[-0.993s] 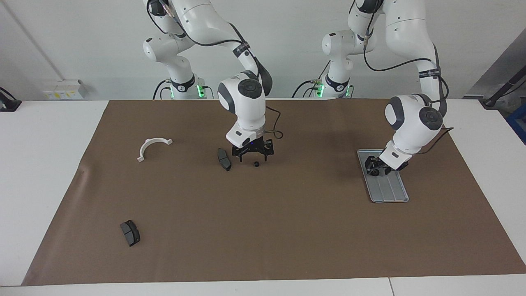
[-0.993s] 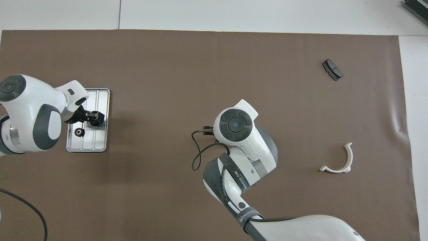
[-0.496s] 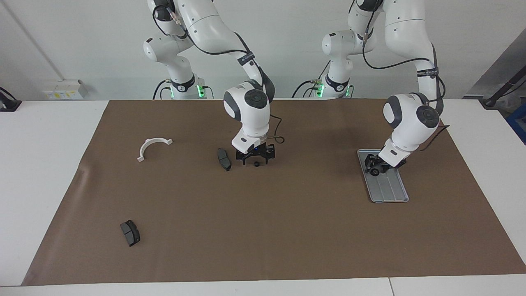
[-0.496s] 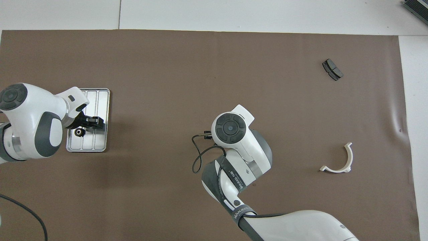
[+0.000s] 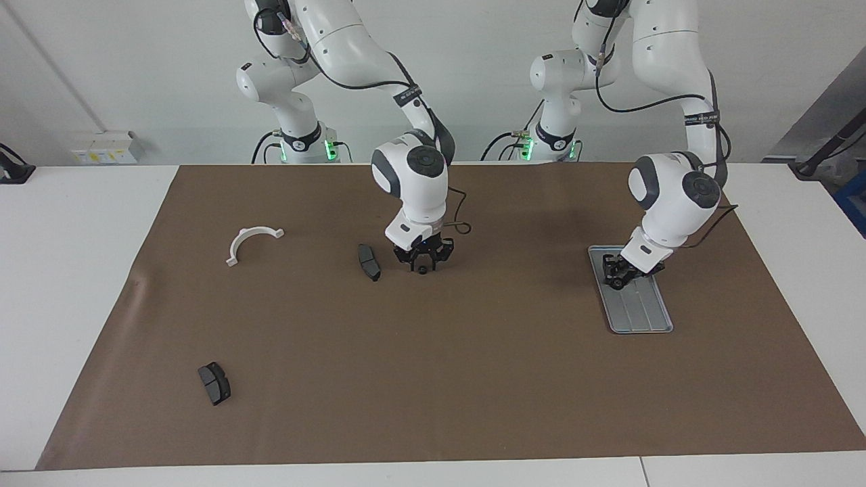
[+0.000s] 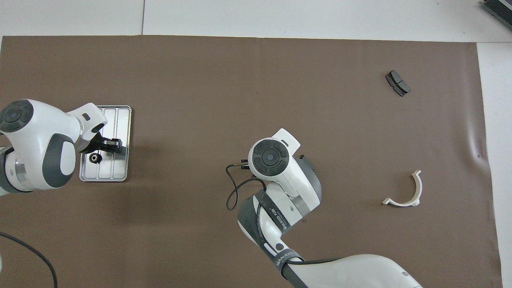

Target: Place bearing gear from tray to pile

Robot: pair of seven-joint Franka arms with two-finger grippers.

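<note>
The silver tray (image 5: 643, 314) (image 6: 120, 120) lies on the brown mat toward the left arm's end. Two small black gears lie on the tray; the left hand hides one of them in the facing view. My left gripper (image 5: 616, 277) (image 6: 111, 144) is low over the tray, at the other gear and not holding it. At the mat's middle a single black gear (image 5: 421, 270) lies on the mat; no group of gears shows. My right gripper (image 5: 422, 262) is right over it, fingertips down around it. In the overhead view the right arm hides this gear.
A dark brake pad (image 5: 369, 262) lies close beside the middle gear, toward the right arm's end. A second brake pad (image 5: 214, 383) (image 6: 397, 83) and a white half-ring (image 5: 252, 241) (image 6: 404, 192) lie farther toward that end.
My right gripper has come down onto the middle gear. My left gripper has shifted slightly over the tray. The gears have not moved.
</note>
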